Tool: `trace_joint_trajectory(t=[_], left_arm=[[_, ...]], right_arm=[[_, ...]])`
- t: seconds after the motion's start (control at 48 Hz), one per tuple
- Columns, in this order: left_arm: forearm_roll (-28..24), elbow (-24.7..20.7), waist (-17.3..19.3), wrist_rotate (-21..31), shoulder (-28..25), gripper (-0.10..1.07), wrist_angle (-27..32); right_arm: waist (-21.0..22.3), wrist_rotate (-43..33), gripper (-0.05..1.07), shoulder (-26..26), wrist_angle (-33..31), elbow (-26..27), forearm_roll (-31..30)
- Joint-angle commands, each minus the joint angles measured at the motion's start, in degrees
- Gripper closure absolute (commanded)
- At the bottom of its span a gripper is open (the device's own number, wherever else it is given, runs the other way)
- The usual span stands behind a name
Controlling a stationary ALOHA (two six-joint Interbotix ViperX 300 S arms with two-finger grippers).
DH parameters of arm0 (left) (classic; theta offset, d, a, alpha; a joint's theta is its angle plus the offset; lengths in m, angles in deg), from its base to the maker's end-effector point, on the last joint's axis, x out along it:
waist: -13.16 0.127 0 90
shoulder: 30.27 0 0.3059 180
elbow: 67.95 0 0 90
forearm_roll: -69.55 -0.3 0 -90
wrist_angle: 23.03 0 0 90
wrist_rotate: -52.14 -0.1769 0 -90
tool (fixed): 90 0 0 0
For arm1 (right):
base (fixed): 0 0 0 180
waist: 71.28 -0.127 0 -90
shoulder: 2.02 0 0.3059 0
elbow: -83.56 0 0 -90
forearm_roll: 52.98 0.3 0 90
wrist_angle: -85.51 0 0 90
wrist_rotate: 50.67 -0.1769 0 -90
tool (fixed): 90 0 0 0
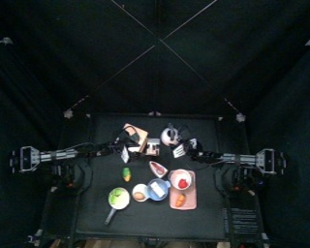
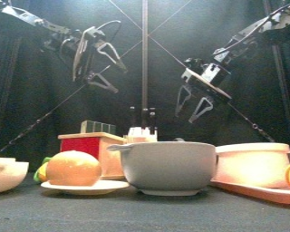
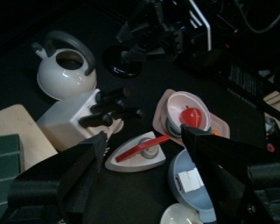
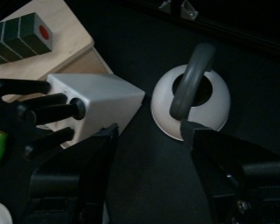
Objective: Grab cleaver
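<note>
Both grippers, left (image 2: 97,56) and right (image 2: 198,89), hang wide open and empty above the table. The cleaver sits among black handles (image 4: 43,109) in the white knife block (image 4: 95,94), beside the white kettle (image 4: 192,103) and wooden board (image 4: 49,48).

Both my arms hang up high, left gripper (image 2: 99,56) and right gripper (image 2: 198,91) empty with jaws spread wide.
</note>
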Motion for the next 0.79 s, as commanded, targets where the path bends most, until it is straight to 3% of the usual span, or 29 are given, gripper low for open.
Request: trace_joint_trajectory(t=[0.0,0.188,0.292,0.5,0.646,0.771], left_arm=[[-1.85,-5.27,0.62,0.09,-0.09,-0.03,5.36],[-8.35,-11.51,0.70,1.58,-0.26,-0.03,16.08],[-12.30,-14.06,0.18,5.27,-0.79,-0.03,20.13],[-28.30,-17.67,-3.43,18.19,-2.99,-0.03,26.02],[-39.73,-20.04,-7.12,31.11,-5.10,-0.03,33.31],[-49.13,-20.83,-10.81,39.81,-5.89,-0.03,35.60]], right_arm=[[0.35,-0.09,0.11,2.20,0.26,-0.18,-0.62],[0.53,0.00,0.11,4.39,0.26,-1.93,-0.53],[0.70,-0.35,0.11,5.89,0.26,-3.43,-0.53],[1.14,-0.79,0.11,9.32,0.26,-5.98,-0.09],[1.14,-0.79,0.11,10.72,0.26,-6.86,0.70],[1.14,-0.79,0.11,10.72,0.44,-7.12,0.79]])
